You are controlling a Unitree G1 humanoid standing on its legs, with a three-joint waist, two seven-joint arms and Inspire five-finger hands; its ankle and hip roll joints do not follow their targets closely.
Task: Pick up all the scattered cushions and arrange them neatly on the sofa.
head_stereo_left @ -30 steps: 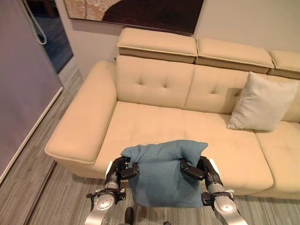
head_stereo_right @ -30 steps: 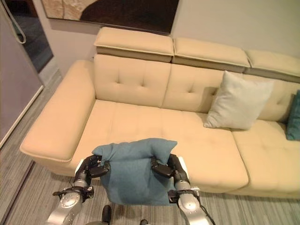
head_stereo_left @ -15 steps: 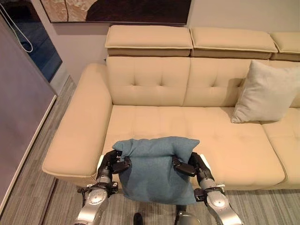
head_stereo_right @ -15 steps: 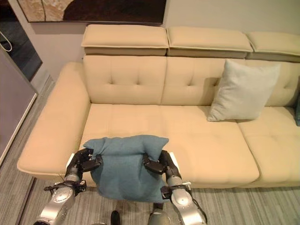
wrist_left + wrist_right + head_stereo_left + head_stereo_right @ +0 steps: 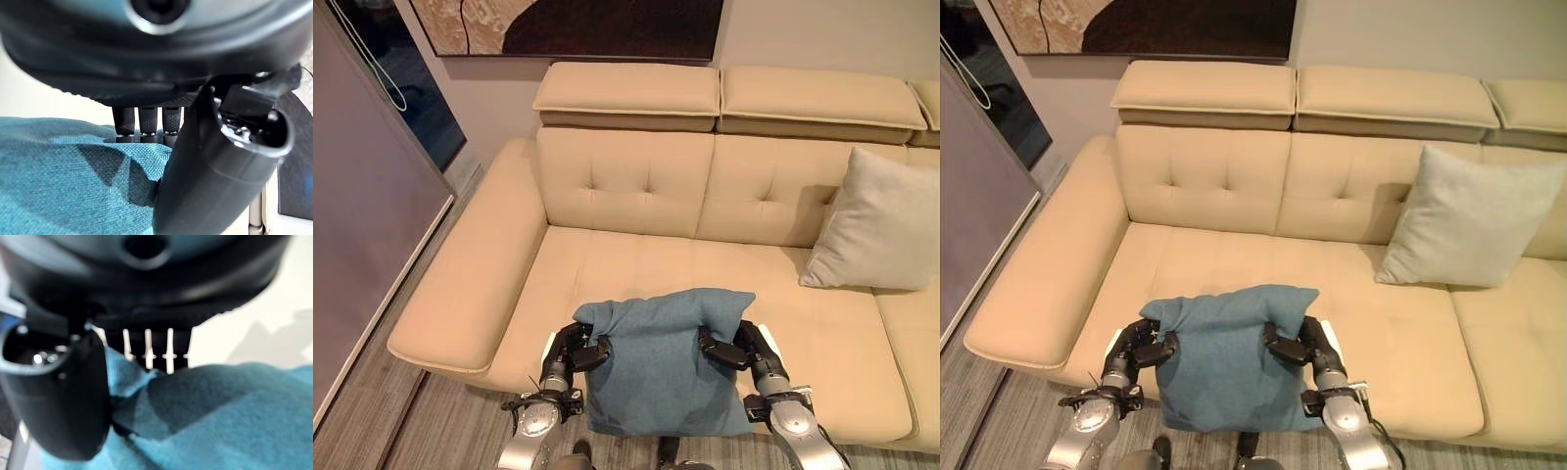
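A teal cushion hangs in front of the beige sofa, over the seat's front edge. My left hand pinches the cushion's left upper corner and my right hand pinches its right upper corner. In the left wrist view the thumb and fingers close on teal cloth; the right wrist view shows the same grip on the cloth. A pale grey cushion leans upright against the sofa's back at the right.
The sofa's wide left armrest lies to my left. Bare seat stretches between the armrest and the grey cushion. A grey wall panel and striped floor are at the left. A picture hangs above the sofa.
The camera has shifted, so the sofa sits differently in view. Both hands keep hold of the teal cushion, which stays in front of the seat's front edge.
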